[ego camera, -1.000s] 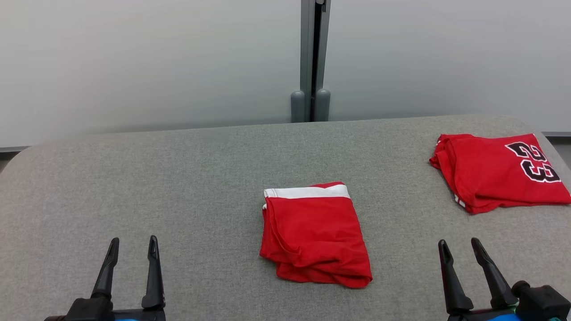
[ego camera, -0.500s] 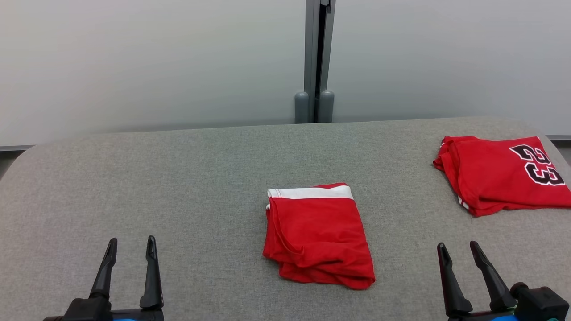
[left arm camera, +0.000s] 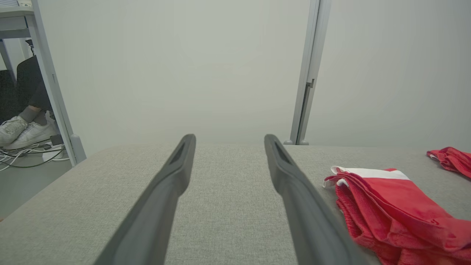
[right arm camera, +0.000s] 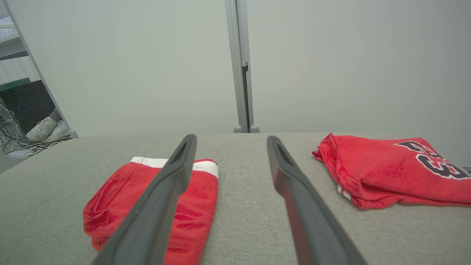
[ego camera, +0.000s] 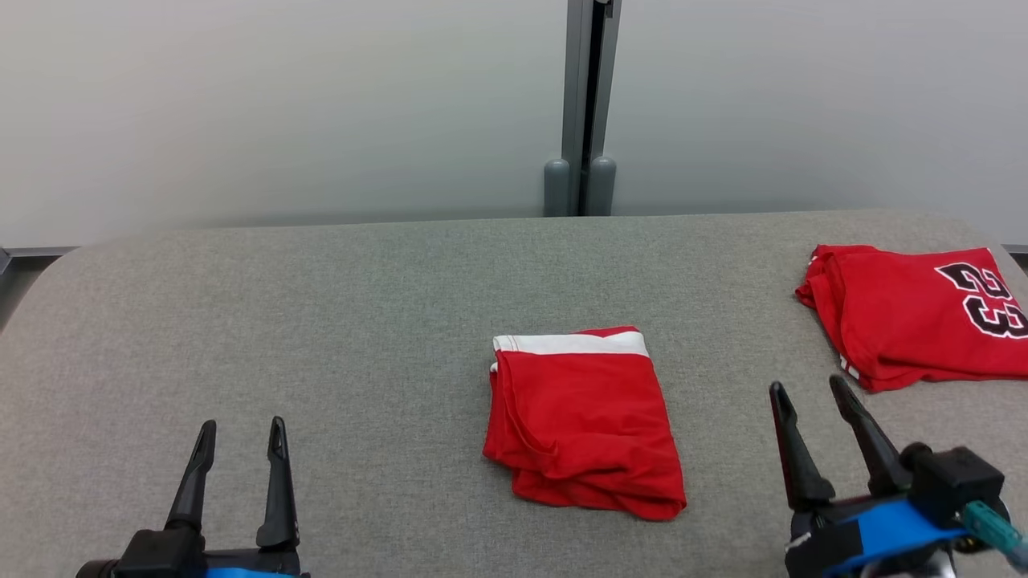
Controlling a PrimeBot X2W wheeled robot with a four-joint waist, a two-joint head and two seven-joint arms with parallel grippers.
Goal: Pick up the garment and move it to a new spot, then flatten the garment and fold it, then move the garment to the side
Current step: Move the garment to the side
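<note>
A folded red garment (ego camera: 582, 417) with a white band along its far edge lies in the middle of the grey cloth-covered table (ego camera: 321, 321). It also shows in the left wrist view as red garment (left arm camera: 390, 206) and in the right wrist view as red garment (right arm camera: 198, 198). My left gripper (ego camera: 242, 424) hovers open near the front left, well left of it, fingers (left arm camera: 176, 173) empty. Open and empty too, my right gripper (ego camera: 808, 385) hangs to the garment's right, with the fingers (right arm camera: 290, 180) pointing at the bare strip between the two red cloths.
A second folded red garment (ego camera: 915, 317) with a black "23" lies at the table's far right edge, also seen as red garment (right arm camera: 382, 169). A grey partition post (ego camera: 580, 104) stands behind the table. A person's white shoes (left arm camera: 22, 130) and cables sit on the floor left.
The right gripper has lifted and moved forward, its wrist now showing more. The camera has panned slightly, shifting the whole picture right. The left gripper and both garments stayed put.
</note>
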